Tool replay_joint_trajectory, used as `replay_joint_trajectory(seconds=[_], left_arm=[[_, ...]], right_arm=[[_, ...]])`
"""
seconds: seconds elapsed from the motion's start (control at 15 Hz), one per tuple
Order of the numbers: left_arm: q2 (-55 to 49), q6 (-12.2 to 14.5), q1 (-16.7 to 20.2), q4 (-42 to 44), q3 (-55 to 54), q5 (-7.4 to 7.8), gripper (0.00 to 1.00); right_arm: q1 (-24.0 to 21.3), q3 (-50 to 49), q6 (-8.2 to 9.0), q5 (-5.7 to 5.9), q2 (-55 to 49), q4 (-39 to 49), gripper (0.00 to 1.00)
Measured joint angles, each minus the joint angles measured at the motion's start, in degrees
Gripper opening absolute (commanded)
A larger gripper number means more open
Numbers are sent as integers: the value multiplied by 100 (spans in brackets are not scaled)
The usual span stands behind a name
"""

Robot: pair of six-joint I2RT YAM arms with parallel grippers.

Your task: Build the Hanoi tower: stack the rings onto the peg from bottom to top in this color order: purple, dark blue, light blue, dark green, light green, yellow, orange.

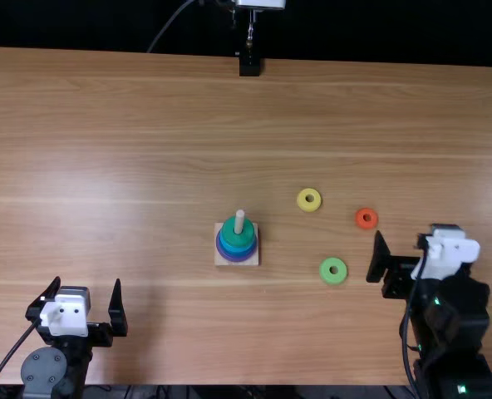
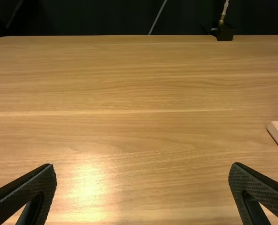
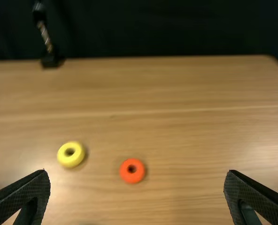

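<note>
Top view puts your next piece, the small light green ring (image 1: 325,272), flat on the table (image 1: 146,133) between the stacked base and the right arm, so the step now looks like fetching it. Your right gripper (image 3: 137,174) is spread wide with nothing between its fingers; the left gripper (image 2: 142,166) is likewise wide and empty. Purple, dark blue, light blue and dark green already sit around the pale wooden peg (image 1: 239,222) on its square wooden base (image 1: 220,260). Centre over the light green ring, come down straight, and close across its outer edge so the hole stays free. Lift clear of the peg's tip, line the hole up from above, and release only once it has slid on; a tilted ring could snag. Leave the yellow ring (image 1: 301,200) and orange ring (image 1: 359,219) unbumped.
</note>
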Motion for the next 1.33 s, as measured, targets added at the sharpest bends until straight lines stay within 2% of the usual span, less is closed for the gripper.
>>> replay_joint_trajectory(seconds=[0.2,0.4,0.67,0.73,0.8,0.87,0.93,1.0,1.07,1.2,1.27,1.33], left_arm=[[-2,0,0,2,0,0,100],[0,0,2,0,0,2,100],[-2,0,2,2,0,2,100],[-2,2,2,2,0,2,100],[0,2,0,2,0,0,100],[0,0,0,2,0,2,100],[-2,2,0,2,0,0,100],[0,2,0,0,0,2,100],[-2,-2,2,0,0,2,100],[-2,0,2,0,0,2,100],[-2,0,0,2,0,4,100],[0,2,2,2,0,2,100]], right_arm=[[555,979,0,-4,1189,-1198,100],[581,1932,11,-26,2492,-2059,100],[743,2586,52,-225,3716,-3432,100],[778,2741,140,-345,4057,-3530,100],[776,2844,328,-551,4288,-3545,100],[778,2935,555,-804,4461,-3554,100],[778,3018,730,-984,4607,-3565,100],[776,3117,894,-1119,4835,-3569,100],[778,3165,981,-1172,5066,-3567,100],[776,3176,1082,-1178,5534,-3547,100],[776,3176,1104,-1104,5650,-3539,100],[776,3174,1119,-981,5700,-3539,100]])
